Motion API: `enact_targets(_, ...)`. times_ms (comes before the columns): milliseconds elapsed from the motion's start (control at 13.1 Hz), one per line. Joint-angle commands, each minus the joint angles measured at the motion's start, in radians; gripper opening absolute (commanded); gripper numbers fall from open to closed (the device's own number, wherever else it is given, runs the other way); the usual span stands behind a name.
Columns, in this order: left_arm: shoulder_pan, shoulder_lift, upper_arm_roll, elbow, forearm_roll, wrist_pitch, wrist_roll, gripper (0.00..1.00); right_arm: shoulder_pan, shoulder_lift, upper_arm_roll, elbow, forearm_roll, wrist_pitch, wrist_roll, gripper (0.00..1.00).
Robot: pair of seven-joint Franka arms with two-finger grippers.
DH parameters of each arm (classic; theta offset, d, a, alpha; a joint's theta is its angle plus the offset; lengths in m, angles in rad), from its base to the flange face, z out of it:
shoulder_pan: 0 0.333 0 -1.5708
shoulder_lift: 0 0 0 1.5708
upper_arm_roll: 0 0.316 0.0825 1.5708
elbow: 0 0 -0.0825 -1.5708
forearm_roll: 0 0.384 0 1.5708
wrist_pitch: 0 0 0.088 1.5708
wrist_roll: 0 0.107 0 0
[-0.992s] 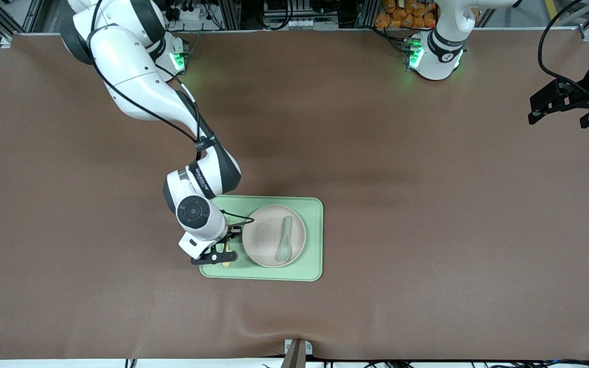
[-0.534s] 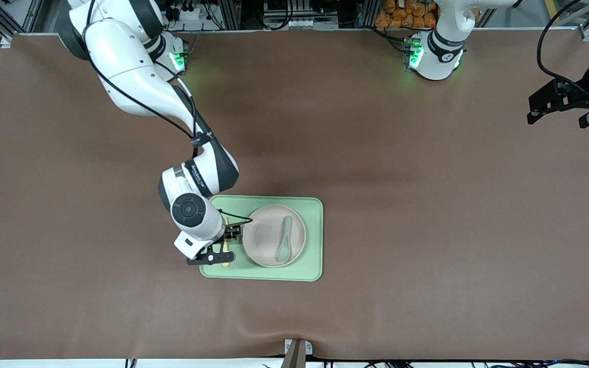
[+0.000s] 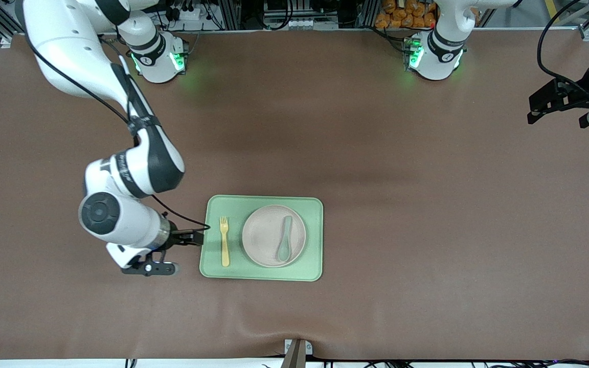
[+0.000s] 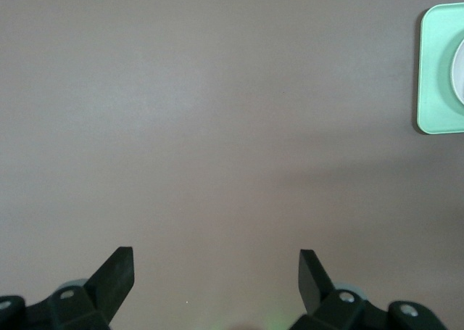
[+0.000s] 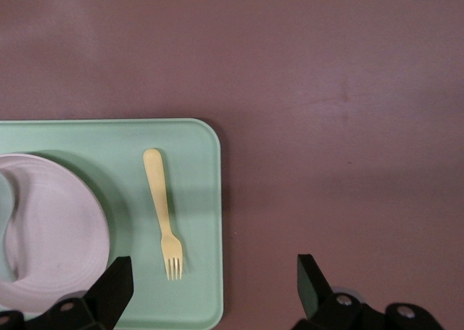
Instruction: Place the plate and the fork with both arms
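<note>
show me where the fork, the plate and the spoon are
fork (image 3: 224, 241), front view, middle of its handle
plate (image 3: 263, 236), front view, bare inner surface beside the spoon
spoon (image 3: 285, 243), front view, its handle

Both arms have glossy white shells broken by black bands at the joints. The right arm (image 3: 120, 168) carries a thin black cable clipped along its forearm, small white lettering on the black band by its wrist, and a round black cap with a pale centre on the last joint. Each base glows green; the left arm (image 3: 445, 36) also shows a black ring near its base. The right gripper (image 3: 184, 239) and left gripper (image 3: 555, 105) are matte black, with wedge-shaped fingers (image 5: 116, 283) and silver screws.
</note>
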Motion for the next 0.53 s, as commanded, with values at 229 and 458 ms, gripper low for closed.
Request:
enact_targets(229,0.000,-0.004,-0.001,0.011,0.022,-0.017,0.019,1.00,-0.241,-0.161,0.254,-0.022,-0.020,-0.181,-0.068,1.00)
enact_targets(458,0.000,-0.004,-0.001,0.011,0.022,-0.017,0.019,1.00,-0.169,-0.255,0.122,-0.028,-0.005,-0.256,-0.078,1.00)
